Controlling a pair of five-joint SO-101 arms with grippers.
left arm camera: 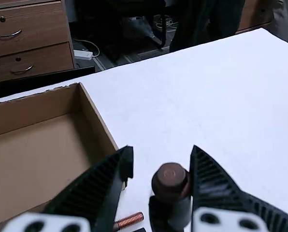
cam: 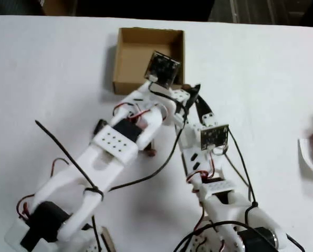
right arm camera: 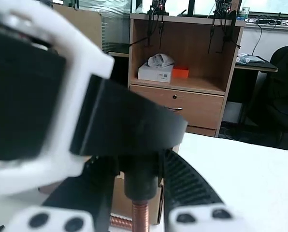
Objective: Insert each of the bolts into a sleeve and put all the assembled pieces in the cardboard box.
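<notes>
The white worktop (cam: 261,68) is seen spread wide and matte, and the open-topped cardboard box (cam: 126,60) is found toward its far edge, with the ends of both arms set close together just off the box's near right corner. The left tool (left arm camera: 161,153) is held apart, and between its black ribbed fingers (left arm camera: 216,183) a bolt (left arm camera: 169,178) is framed, its brown head close against one finger and clear of the other. The right tool (right arm camera: 136,193) is seen clamped on the black sleeve (right arm camera: 142,173), from which a copper thread (right arm camera: 140,215) is seen protruding. A second bolt (left arm camera: 129,221) is glimpsed low beside the box wall; whether it lies on the worktop cannot be told. Behind, wooden drawers (left arm camera: 23,38) and a dark floor (left arm camera: 134,48) are shown, and a wooden shelf unit (right arm camera: 182,53) carrying a white carton (right arm camera: 155,72), with a black chair (right arm camera: 284,92) beside it.
</notes>
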